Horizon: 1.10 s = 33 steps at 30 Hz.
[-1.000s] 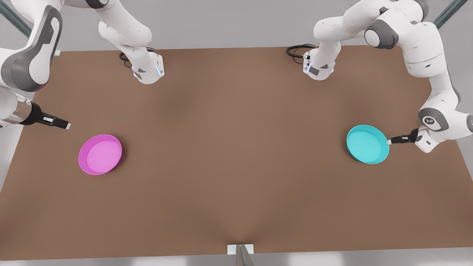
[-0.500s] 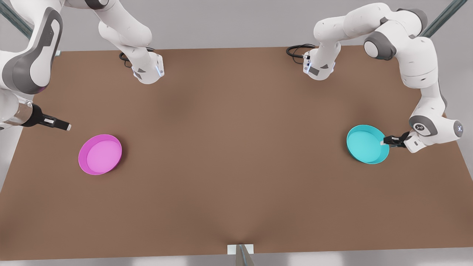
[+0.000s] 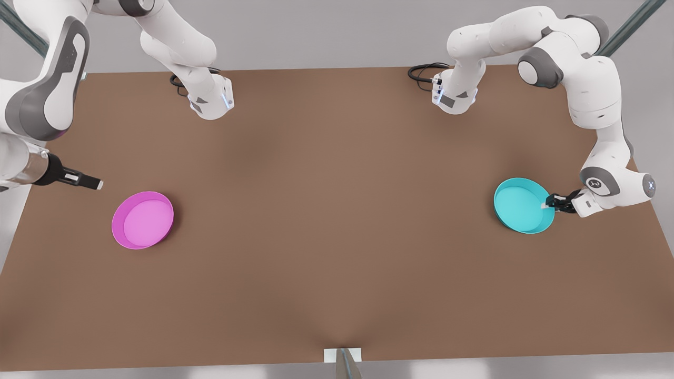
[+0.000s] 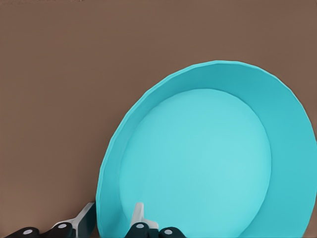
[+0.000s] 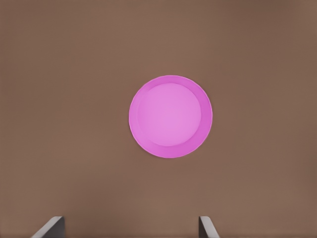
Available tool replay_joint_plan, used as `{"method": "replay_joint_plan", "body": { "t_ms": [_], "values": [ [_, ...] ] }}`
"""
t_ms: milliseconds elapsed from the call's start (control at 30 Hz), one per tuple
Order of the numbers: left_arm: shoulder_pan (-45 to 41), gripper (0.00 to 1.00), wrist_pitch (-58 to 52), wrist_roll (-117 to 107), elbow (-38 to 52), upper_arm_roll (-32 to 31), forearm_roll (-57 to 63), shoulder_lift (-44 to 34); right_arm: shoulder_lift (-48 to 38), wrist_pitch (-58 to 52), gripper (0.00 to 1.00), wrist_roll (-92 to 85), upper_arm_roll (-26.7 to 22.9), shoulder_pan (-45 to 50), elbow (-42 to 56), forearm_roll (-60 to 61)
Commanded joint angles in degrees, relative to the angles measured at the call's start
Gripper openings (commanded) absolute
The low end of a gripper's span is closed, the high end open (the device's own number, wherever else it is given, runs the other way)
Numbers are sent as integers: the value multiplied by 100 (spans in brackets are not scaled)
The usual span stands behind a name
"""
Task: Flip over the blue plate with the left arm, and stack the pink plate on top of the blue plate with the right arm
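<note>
Brown table [image 3: 337, 237], left hand [image 3: 547, 203] straddling blue plate [image 3: 521, 205] rim

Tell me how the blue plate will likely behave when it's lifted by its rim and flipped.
The blue plate looks rigid and thin-walled, so it should probably hold its shape. The left gripper straddles only one edge of the low rim, so the plate may swing or slip in that grip. Its smooth finish suggests slipperiness. The right gripper waits, open, away from the pink plate.
</note>
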Motion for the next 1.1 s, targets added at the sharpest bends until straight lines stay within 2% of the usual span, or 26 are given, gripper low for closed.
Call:
{"method": "replay_joint_plan", "body": {
  "t_ms": [0,200,300,333,400,700,767,900,1000,1067],
  "values": [
    [0,52,9,559,3,-8,0,12,-9,7,100,12,4,9,7,4],
    [0,36,9,375,3,-52,26,20,-1,7,100,12,4,9,7,4],
    [0,35,9,366,12,-60,35,47,-1,7,100,12,4,9,-2,4],
    [0,28,9,348,12,-69,35,47,-1,7,100,12,4,9,-2,4],
    [0,21,18,339,21,-78,35,55,-1,7,100,12,4,9,7,4],
    [-166,21,-61,-1190,144,-394,105,-331,-1,15,100,12,4,9,-2,4],
    [-535,21,-87,-1725,144,-394,202,-823,-1,7,100,21,4,9,-2,4],
    [-1423,21,-438,-3641,363,-386,1459,-1518,-1,7,100,21,4,97,-2,-5],
    [-2126,21,-1687,-5311,1945,-386,1757,-1272,-1,7,100,21,4,97,-2,-5],
    [-2943,21,-1687,-7015,2279,-386,2197,-1254,-1,7,100,21,4,97,-2,-5]
  ]
}}
